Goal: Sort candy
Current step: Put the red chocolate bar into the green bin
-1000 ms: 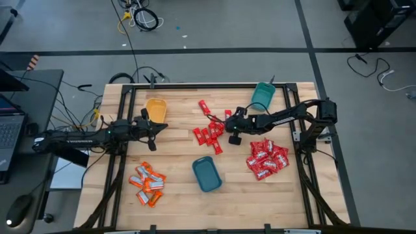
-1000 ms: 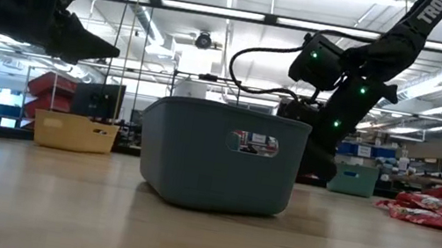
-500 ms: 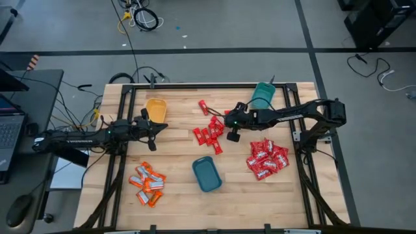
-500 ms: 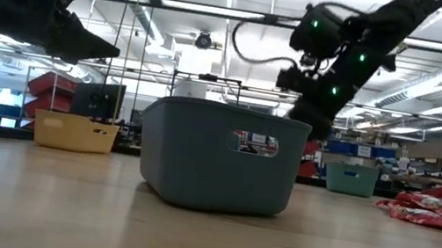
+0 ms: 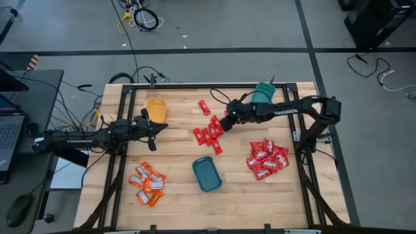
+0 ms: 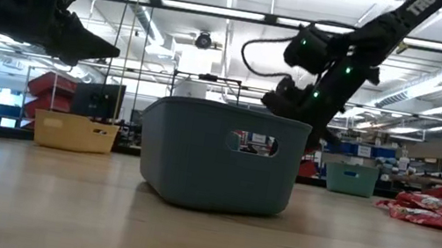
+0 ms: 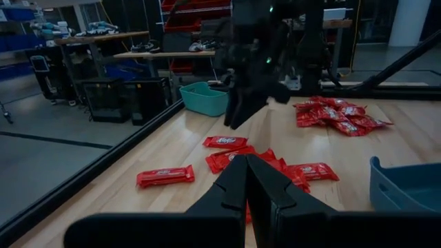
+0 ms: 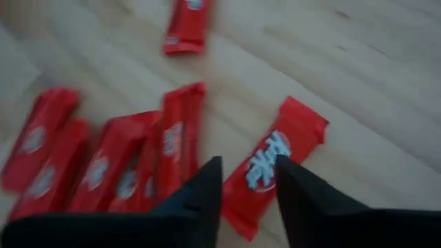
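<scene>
Hovering over red bars (image 5: 209, 133) mid-table, right gripper (image 5: 225, 121) jaws parted, nothing held (one bar (image 8: 270, 165) between the fingertips); left gripper (image 5: 153, 129) clenched, empty.

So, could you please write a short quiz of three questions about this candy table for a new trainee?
1. True or false: the left gripper is shut.
2. The right gripper hovers over: A) narrow red bars B) orange-and-white packets C) yellow bin
3. Fill in: the teal bin at the front edge sits between the orange-and-white packets and the ____ red packets.

Key: 1 true; 2 A; 3 wider.
</scene>
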Action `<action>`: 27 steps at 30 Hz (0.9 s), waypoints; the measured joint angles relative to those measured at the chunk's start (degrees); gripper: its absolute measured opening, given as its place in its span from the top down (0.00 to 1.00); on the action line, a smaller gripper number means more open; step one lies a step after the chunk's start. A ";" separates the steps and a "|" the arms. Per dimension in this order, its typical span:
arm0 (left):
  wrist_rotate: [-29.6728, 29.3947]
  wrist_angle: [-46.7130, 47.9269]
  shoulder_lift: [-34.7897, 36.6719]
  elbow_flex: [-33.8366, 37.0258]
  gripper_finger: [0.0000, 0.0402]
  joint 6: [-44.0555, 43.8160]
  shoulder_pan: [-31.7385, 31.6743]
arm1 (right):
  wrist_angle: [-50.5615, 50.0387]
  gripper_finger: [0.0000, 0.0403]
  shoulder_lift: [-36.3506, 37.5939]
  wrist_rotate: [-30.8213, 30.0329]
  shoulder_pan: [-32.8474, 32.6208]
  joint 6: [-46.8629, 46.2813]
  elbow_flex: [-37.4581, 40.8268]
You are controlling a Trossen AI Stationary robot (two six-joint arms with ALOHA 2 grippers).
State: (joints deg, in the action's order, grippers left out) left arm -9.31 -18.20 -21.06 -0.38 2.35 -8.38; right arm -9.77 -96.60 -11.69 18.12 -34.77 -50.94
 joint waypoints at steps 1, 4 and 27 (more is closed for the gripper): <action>-0.01 0.00 0.00 0.00 0.97 0.00 0.02 | 0.34 0.62 -0.82 -0.86 0.13 -1.01 0.00; -0.01 -0.02 0.00 0.00 0.97 0.00 0.00 | 1.02 0.50 -2.80 -4.38 0.60 -3.00 -0.04; -0.12 0.00 0.01 0.00 0.97 -0.38 0.02 | 4.60 0.33 -3.45 -2.08 3.14 -0.55 -0.81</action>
State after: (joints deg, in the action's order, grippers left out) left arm -9.43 -18.20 -21.05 -0.38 1.97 -8.36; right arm -5.17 -100.05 -13.78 21.26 -35.33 -51.75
